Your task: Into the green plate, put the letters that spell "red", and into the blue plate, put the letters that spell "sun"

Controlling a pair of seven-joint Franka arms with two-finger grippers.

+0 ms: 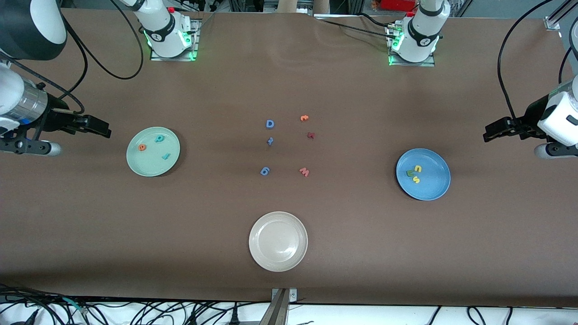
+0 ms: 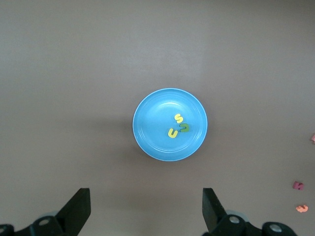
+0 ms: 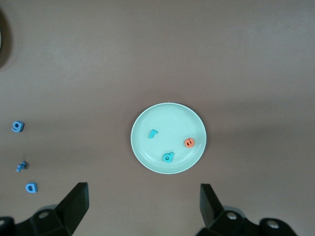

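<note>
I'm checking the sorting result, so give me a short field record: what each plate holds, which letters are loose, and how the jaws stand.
green plate: teal r, orange e, teal d
blue plate: yellow s, yellow n, dark green u
cream plate: no letters
loose letters: six, mid-table
left gripper: above the blue plate's end, jaws open
right gripper: above the green plate's end, jaws open

We see even, bright overhead light, soft shadows under each plate on the bench (image 1: 289,81), no glare, sharp focus.
</note>
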